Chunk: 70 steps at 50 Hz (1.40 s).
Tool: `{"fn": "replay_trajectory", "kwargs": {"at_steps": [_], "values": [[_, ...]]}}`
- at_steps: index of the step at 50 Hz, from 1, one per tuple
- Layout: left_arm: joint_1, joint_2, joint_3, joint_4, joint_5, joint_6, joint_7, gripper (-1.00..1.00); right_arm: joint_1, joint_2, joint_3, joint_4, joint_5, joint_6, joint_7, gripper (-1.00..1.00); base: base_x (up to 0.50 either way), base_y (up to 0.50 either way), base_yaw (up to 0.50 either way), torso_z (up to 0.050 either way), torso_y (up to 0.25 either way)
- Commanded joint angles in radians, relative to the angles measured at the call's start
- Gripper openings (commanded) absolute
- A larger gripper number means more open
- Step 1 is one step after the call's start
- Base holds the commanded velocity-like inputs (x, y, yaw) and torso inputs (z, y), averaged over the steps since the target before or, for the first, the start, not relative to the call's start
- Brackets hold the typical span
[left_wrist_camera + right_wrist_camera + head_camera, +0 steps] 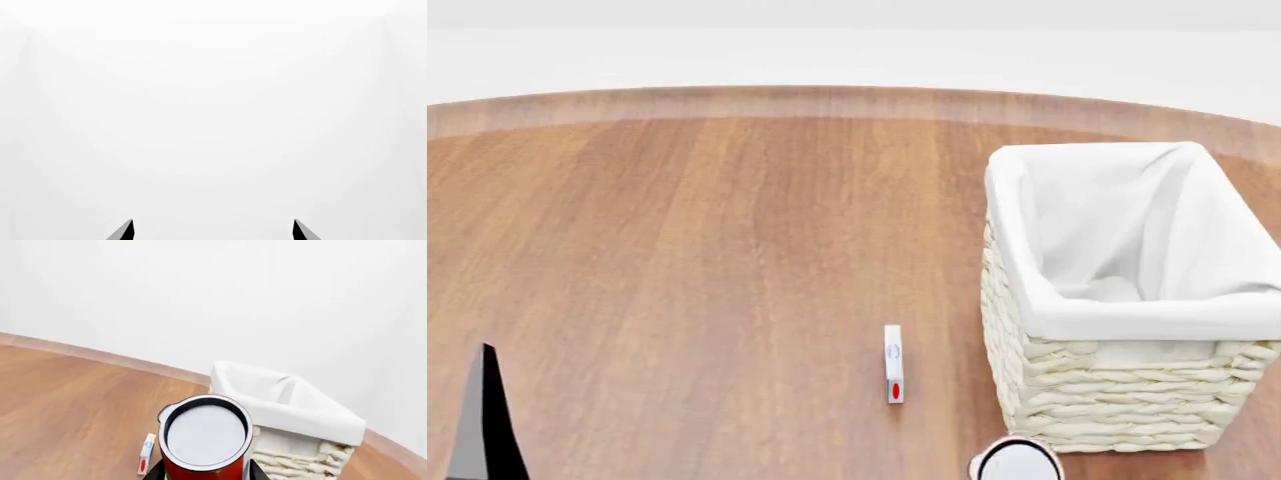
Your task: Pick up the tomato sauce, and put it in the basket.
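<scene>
Tomato sauce (pixel 205 440) sits low centre in our right wrist view, upright, right gripper (pixel 205 475) clamped on its red sides, and the basket (pixel 293 415) lies just beyond toward the lower right, so we judge up-and-over comes next, our left gripper (pixel 213 231) spread wide, holding nothing.

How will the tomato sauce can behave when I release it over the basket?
The tomato sauce looks like a rigid metal cylinder, so it probably won't deform. Its round side may roll if it lands tilted. The basket has a cloth liner that should soften the landing.
</scene>
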Motion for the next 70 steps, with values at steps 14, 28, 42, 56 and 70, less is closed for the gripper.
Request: {"fn": "replay_trajectory", "kwargs": {"at_steps": [14, 28, 42, 56, 70], "values": [[0.010, -0.004, 0.034, 0.009, 0.006, 0.011, 0.002, 1.00, 0.305, -0.031, 0.002, 0.197, -0.076, -0.011, -0.005, -1.00, 0.00, 0.00, 0.00, 0.000, 0.000], [0.020, -0.015, 0.037, 0.016, 0.012, 0.020, -0.001, 1.00, 0.458, -0.056, -0.009, 0.352, -0.086, -0.033, -0.012, -1.00, 0.00, 0.00, 0.00, 0.000, 0.000], [0.030, -0.021, 0.038, 0.013, 0.016, 0.027, -0.008, 1.00, 0.592, -0.041, -0.017, 0.307, -0.115, 0.040, -0.044, -1.00, 0.00, 0.00, 0.00, 0.000, 0.001], [0.041, -0.029, 0.032, 0.012, 0.013, 0.036, -0.014, 1.00, 0.719, -0.051, -0.026, 0.421, -0.100, 0.025, -0.076, -1.00, 0.00, 0.00, 0.00, 0.000, 0.000], [0.064, -0.044, 0.023, 0.051, 0.021, 0.031, -0.027, 1.00, 0.950, -0.107, -0.054, 0.945, -0.110, -0.186, -0.067, -1.00, 0.00, 0.00, 0.00, 0.000, 0.000]]}}
